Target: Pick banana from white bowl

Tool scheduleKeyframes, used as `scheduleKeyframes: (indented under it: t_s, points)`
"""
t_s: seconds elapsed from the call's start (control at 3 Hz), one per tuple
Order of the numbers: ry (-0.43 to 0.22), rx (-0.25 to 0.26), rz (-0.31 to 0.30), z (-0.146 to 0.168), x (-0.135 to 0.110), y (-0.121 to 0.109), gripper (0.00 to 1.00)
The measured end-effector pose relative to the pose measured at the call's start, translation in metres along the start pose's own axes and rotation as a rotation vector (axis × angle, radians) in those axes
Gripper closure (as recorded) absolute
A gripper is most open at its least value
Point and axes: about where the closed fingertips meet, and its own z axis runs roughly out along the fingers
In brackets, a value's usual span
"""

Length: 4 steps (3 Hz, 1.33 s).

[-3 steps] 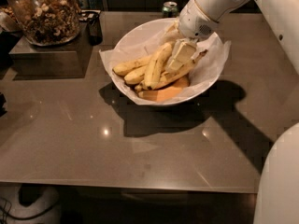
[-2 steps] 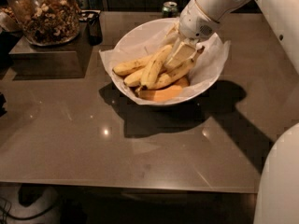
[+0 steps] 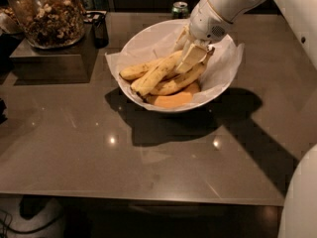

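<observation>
White crinkled paper lines the wide, shallow bowl (image 3: 144,42), which sits toward the far edge of the glossy brown desk (image 3: 99,148). Curved, speckled yellow bananas (image 3: 153,76) lie in it above a smooth orange piece (image 3: 173,100). The pale hand (image 3: 190,58) sits low over their right ends; whether it grips one cannot be told. A glass jar of nuts (image 3: 47,14) stands at the far left corner, and a green can (image 3: 180,9) is behind the bowl.

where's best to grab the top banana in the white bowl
Grip the long yellow top banana across its far end, from above: it lies diagonally, uppermost in the wide paper-lined white bowl, and the white claw sits there.
</observation>
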Motion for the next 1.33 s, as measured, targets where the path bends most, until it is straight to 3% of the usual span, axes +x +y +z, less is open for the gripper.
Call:
scheduleKeyframes:
  t_s: [0.67,1.33]
  points:
    - [-0.033,0.119,-0.039,-0.041,-0.029,0.024,1.0]
    - [-0.071,0.264,0.006,-0.086,-0.053,0.096,1.0]
